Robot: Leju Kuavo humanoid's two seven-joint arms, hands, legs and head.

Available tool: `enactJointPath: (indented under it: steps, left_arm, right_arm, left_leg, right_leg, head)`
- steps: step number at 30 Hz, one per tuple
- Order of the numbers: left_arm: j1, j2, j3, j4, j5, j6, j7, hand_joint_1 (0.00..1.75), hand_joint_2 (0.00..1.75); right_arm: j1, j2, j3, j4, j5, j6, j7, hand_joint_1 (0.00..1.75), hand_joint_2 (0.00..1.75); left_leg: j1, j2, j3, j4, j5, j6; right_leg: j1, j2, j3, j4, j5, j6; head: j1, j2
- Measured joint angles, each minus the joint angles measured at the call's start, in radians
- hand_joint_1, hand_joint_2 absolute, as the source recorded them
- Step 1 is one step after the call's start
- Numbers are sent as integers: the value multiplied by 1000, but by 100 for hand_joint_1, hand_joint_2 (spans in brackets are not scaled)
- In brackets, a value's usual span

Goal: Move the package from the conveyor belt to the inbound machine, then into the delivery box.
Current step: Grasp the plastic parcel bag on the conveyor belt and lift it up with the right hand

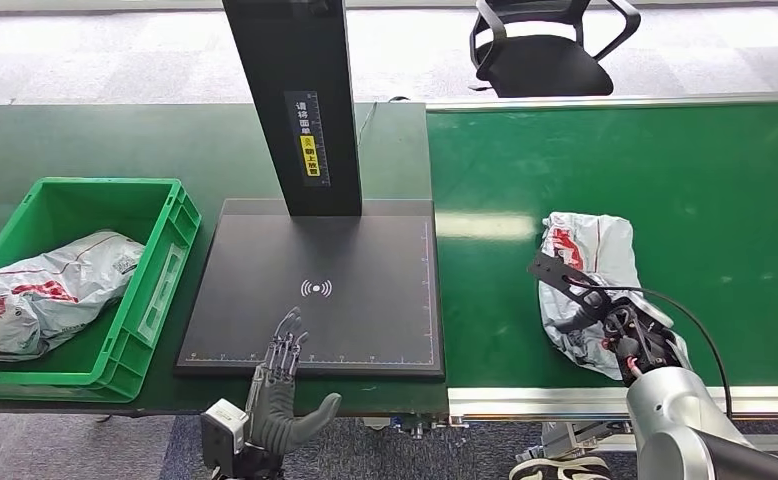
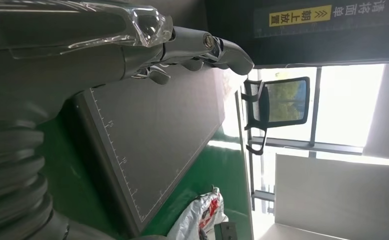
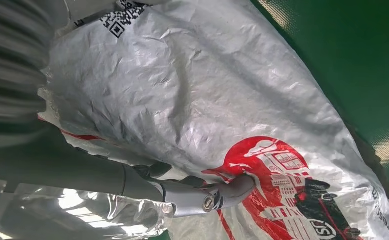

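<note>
A package (image 1: 590,290) is lying on the conveyor belt (image 1: 725,220) at the right, under the right hand (image 1: 615,325). The scanner pad (image 1: 315,290) is sitting left of the belt, its post (image 1: 295,100) rising at the far edge. Further left, a crate (image 1: 160,270) is holding another parcel (image 1: 45,290).

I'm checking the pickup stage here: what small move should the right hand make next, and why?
Probably close the right hand firmly on the package before lifting: its fingers already press on the bag, which lies flat on the conveyor belt, and the inbound machine plate sits bare.
</note>
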Motion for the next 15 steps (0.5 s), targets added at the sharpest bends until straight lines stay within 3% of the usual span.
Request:
enactJointPath:
  steps: [5,9,15]
  left_arm:
    - [-11,0,0,13,0,0,0,0,175]
    - [-14,0,0,20,0,0,0,0,175]
    - [-19,0,0,31,0,0,0,0,175]
  right_arm:
    - [3,0,18,3,3,0,0,0,175]
    - [3,0,26,6,3,1,-1,171,175]
    - [1,-2,36,9,9,15,-5,175,175]
  left_leg:
    - [0,0,0,0,0,0]
    - [0,0,0,0,0,0]
    - [0,0,2,0,0,0]
  right_leg:
    - [0,0,0,0,0,0]
    - [0,0,0,0,0,0]
    - [0,0,2,0,0,0]
  head:
    - [0,0]
    - [0,0]
    - [0,0]
